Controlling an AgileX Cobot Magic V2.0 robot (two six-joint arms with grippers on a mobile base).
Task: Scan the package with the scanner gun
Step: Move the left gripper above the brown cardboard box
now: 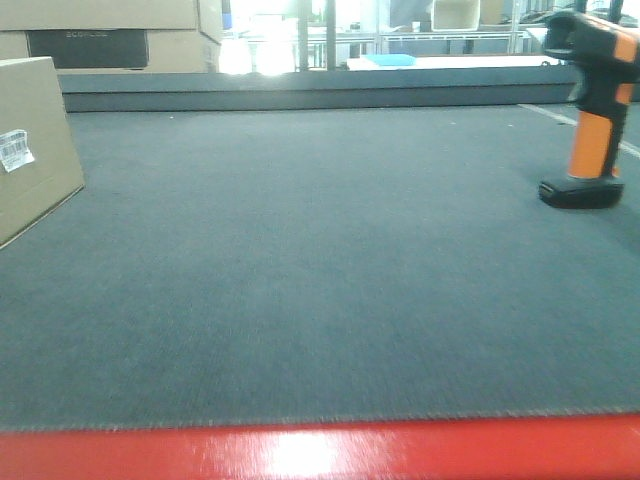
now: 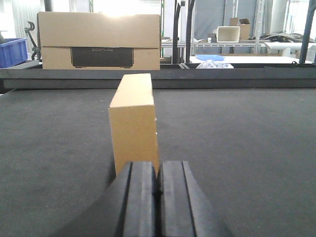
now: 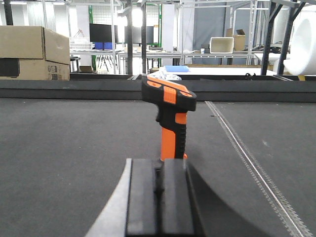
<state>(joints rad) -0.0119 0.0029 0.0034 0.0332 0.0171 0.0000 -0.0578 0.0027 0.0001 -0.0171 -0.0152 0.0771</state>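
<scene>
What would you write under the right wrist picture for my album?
The right gripper, shut, faces the orange scanner gun standing upright on the dark mat.

Matt, plain light-brown cardboard on the package (image 2: 134, 126), slight sheen on its white label (image 1: 14, 150); smooth orange and black plastic on the scanner gun (image 3: 170, 118); rough, matt, felt-like dark grey mat (image 1: 320, 280); glossy red front edge (image 1: 450, 450).

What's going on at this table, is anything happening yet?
Nothing is being held yet. The package stands on the grey mat at the left, and the scanner gun stands upright at the right. The left gripper, shut, points at the package; the right gripper, also shut, points at the scanner gun.
</scene>
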